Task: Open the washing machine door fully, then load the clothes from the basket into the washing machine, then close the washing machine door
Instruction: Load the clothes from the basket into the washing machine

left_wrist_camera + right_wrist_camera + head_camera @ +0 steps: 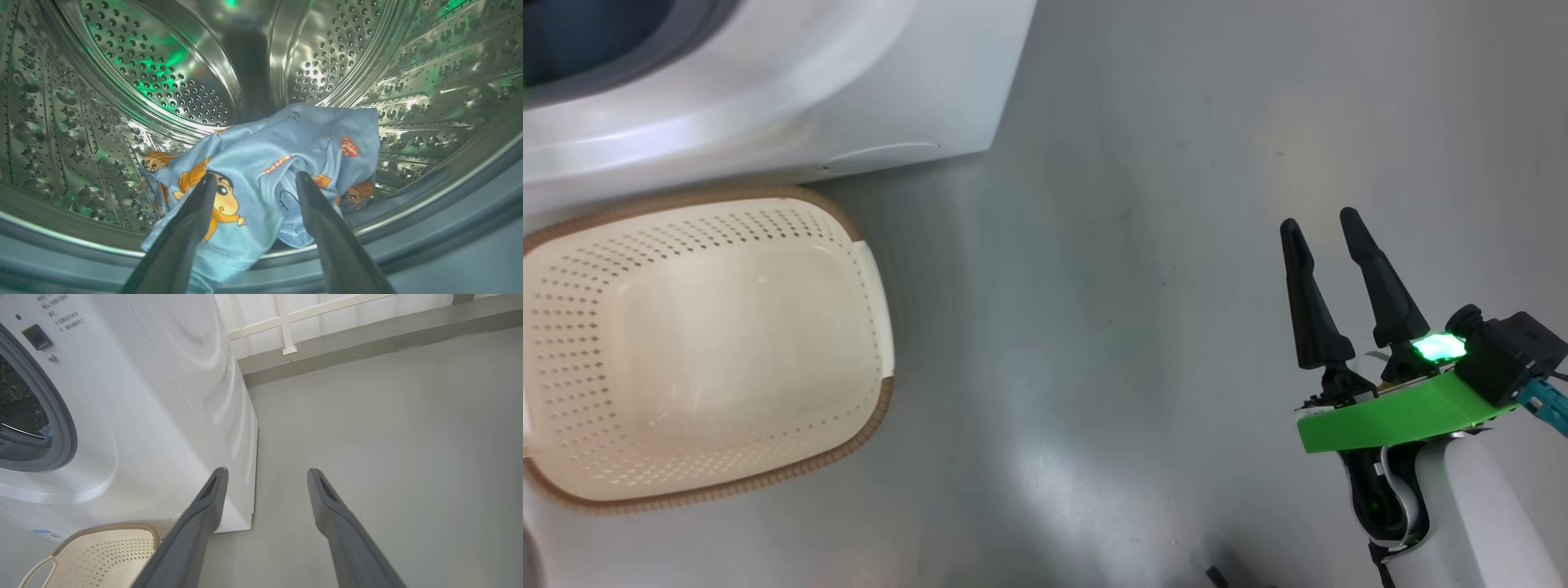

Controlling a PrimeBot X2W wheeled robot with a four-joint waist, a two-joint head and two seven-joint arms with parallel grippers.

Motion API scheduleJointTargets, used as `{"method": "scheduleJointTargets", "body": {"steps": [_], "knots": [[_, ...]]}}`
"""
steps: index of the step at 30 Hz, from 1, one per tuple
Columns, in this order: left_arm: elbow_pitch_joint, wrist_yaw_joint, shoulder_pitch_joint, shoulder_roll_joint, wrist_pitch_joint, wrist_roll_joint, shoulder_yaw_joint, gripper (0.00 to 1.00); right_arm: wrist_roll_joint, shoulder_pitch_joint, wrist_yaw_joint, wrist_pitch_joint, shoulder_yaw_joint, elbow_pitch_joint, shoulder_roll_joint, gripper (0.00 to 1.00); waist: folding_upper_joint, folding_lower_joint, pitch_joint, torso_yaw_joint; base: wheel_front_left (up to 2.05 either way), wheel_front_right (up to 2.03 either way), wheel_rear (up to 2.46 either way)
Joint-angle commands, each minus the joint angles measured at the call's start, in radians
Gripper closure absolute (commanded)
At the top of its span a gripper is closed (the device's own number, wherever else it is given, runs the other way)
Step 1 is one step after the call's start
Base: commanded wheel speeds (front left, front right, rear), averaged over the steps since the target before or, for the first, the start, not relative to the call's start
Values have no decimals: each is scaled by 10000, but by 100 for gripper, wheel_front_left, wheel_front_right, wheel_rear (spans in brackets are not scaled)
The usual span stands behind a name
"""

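Looking along your left jaws, you can see the clothes (261, 163) lying low in the steel drum (163, 81) of the washing machine (143, 396). The blue cloth with the little cartoon people sits at the near edge of the drum. One fold hangs out over the lip, toward the grey rubber ring (449, 220). Your left jaws are spread wide, both in front of the heap, and they pinch nothing. The tips are right by the cloth (I cannot tell if they touch it).

Your right jaws are spread wide too and hold nothing. They hang over the bare floor (1135, 286), well to the right of the machine. The basket (711, 343) sits on the floor just beside the machine, on the near left, and it is empty. So I think the loading is about done, and shutting the door is the big job left.

Now for what could go wrong. If you pull the left arm out fast, a tip could catch a fold and drag the clothes back out onto the floor. So pull straight back and go slow. The fold on the lip is the other worry. If it stays there, the door could squash it against the rubber ring and not shut all the way. A small push toward the far side of the drum would fix that. Watch the basket too, since it is close and a swinging door or arm could bump it.
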Motion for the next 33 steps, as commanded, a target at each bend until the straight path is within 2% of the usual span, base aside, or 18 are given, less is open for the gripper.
{"method": "scheduleJointTargets", "body": {"steps": [1,17,24,33], "knots": [[-416,-25,375,384,-62,-97,229,0,-26,157,27,-48,177,-187,-116,0,0,0,-158,139,0,0,0],[-2727,-90,3708,-851,-62,223,1181,0,-82,748,27,-48,201,-6,-697,0,0,0,-1385,842,0,0,0],[-3858,-132,5385,-1411,-62,352,1652,0,-44,1193,27,-48,148,128,-1050,0,0,0,-2329,1148,0,0,0],[-5309,-169,7878,-1692,-62,387,1794,0,38,1979,27,-48,132,206,-1376,0,0,0,-3536,1344,0,0,0]]}}
